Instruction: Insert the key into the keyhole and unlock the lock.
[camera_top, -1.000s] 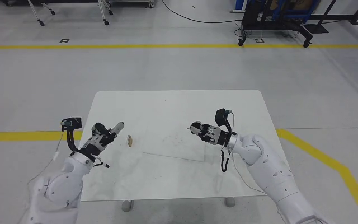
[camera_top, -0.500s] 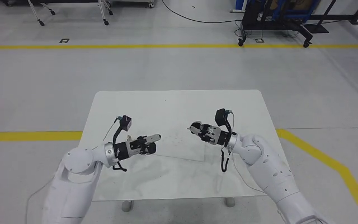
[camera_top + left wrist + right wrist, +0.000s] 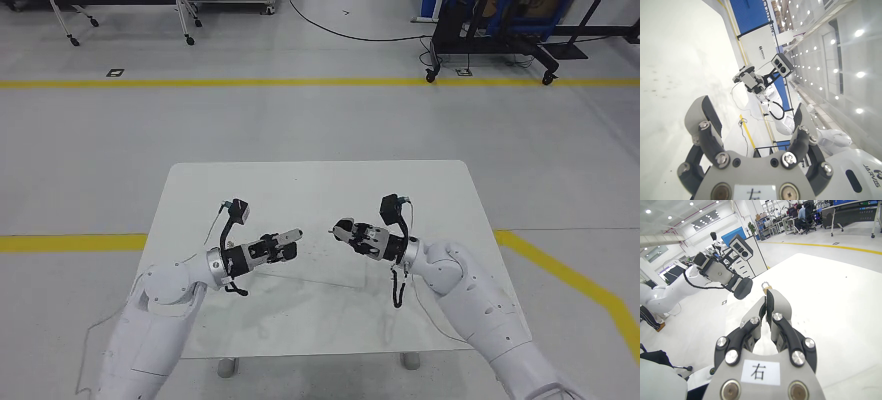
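A small brass padlock [image 3: 766, 288] with a silver shackle lies on the white table [image 3: 400, 190], just beyond my right gripper's tips in the right wrist view. My right gripper [image 3: 342, 229] [image 3: 766, 296] hovers over the table's middle, shut, pads pressed together. A thin key's tip pokes out from between them. My left gripper [image 3: 292, 238] [image 3: 752, 108] faces it from a short gap away, open and empty, held above the table. The left arm covers the spot where the padlock lies in the top view. Each wrist view shows the other gripper: the right gripper [image 3: 738, 74] and the left gripper [image 3: 722, 274].
A few small dark specks [image 3: 312, 246] mark the tabletop between the grippers. The table's far half and right side are bare white surface. Yellow floor lines [image 3: 300, 82] run around the table.
My left arm swung from the table's left side, near the padlock, in towards the middle, gripper open throughout. My right gripper edged slightly left and stayed shut.
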You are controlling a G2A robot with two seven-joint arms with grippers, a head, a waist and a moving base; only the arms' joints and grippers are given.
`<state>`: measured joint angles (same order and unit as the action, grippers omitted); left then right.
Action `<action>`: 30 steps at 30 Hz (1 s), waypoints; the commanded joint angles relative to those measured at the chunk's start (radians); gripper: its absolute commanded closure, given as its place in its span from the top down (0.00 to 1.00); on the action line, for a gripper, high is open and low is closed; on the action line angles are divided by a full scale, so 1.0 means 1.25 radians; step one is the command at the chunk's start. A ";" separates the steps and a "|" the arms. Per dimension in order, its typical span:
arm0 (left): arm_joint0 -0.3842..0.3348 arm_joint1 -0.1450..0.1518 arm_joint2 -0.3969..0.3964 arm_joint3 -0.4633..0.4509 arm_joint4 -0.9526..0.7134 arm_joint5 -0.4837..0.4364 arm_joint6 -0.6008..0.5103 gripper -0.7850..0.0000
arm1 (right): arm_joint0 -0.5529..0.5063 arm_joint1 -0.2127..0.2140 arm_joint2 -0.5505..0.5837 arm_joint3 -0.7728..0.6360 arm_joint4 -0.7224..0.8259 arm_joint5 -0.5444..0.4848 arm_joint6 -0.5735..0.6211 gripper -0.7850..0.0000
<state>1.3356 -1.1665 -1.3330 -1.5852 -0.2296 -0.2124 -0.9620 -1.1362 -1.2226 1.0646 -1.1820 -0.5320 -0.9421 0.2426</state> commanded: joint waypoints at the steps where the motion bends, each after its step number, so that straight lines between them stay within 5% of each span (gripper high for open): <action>1: 0.008 0.004 -0.014 -0.015 0.027 -0.004 0.002 0.93 | 0.019 -0.006 -0.025 0.034 0.099 -0.040 0.025 0.00; 8: 0.072 0.025 -0.103 -0.085 0.051 -0.054 -0.020 1.00 | 0.088 -0.023 -0.139 0.130 0.557 -0.056 0.251 0.00; 14: 0.080 0.029 -0.090 -0.081 0.021 -0.054 -0.061 1.00 | 0.141 -0.030 -0.194 0.190 0.850 -0.038 0.470 0.00; 30: 0.070 0.035 -0.092 -0.105 0.110 -0.070 -0.010 1.00 | 0.139 -0.031 -0.207 0.180 0.880 -0.002 0.478 0.00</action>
<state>1.4225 -1.1234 -1.4525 -1.7179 -0.1000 -0.2951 -0.9796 -0.9598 -1.2616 0.8062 -0.9543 0.5828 -0.9681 0.8471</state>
